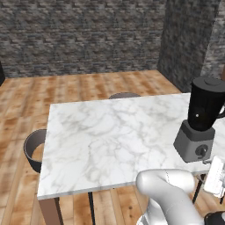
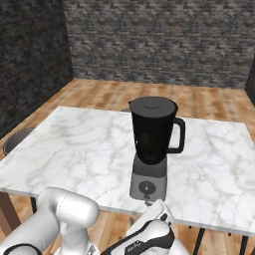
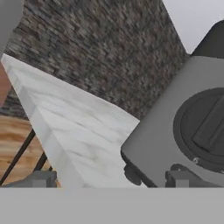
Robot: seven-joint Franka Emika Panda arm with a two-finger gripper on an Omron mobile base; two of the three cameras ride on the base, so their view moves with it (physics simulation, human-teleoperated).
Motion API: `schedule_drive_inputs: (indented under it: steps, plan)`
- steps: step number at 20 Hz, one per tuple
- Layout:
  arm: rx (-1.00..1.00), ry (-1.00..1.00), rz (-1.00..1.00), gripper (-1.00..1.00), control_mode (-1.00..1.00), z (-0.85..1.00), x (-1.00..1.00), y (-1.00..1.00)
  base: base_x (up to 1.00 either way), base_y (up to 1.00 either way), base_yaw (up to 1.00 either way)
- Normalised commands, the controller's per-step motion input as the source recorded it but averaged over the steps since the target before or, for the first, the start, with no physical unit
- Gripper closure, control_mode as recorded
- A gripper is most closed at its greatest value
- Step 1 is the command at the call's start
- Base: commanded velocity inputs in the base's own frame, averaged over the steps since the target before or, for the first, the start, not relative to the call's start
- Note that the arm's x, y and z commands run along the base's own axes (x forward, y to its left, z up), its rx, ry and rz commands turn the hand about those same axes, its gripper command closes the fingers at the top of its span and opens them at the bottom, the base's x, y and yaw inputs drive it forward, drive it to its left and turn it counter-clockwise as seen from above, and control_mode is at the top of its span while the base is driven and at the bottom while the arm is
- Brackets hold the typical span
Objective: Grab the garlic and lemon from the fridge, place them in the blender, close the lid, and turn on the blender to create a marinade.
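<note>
Elbow bent low at the marble table's near edge, the arm reaches its hand up to the blender. Gripper jaws stand spread apart, empty, just before the grey base's knob. The black jar stands upright, lid seated on top, contents hidden.

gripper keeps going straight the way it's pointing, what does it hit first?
Most likely the blender base: in the hand view the gripper, jaws wide apart, faces the base's front, with the round knob off to one side. Depth is unclear; it looks close.
</note>
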Motion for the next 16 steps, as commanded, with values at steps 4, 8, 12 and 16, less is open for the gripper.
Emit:
schedule_drive_inputs:
  steps: [4,8,12,16]
  plan:
    - [0.00,0.00,0.00,-1.00,-1.00,0.20,0.26,0.14,0.00,0.00,0.00]
    - [0.00,0.00,0.00,-1.00,-1.00,0.02,0.31,0.05,0.00,0.00,0.00]
    - [0.00,0.00,0.00,-1.00,-1.00,0.00,0.29,0.00,0.00,0.00,0.00]
    - [0.00,0.00,0.00,-1.00,-1.00,0.00,0.14,0.00,0.00,0.00,0.00]
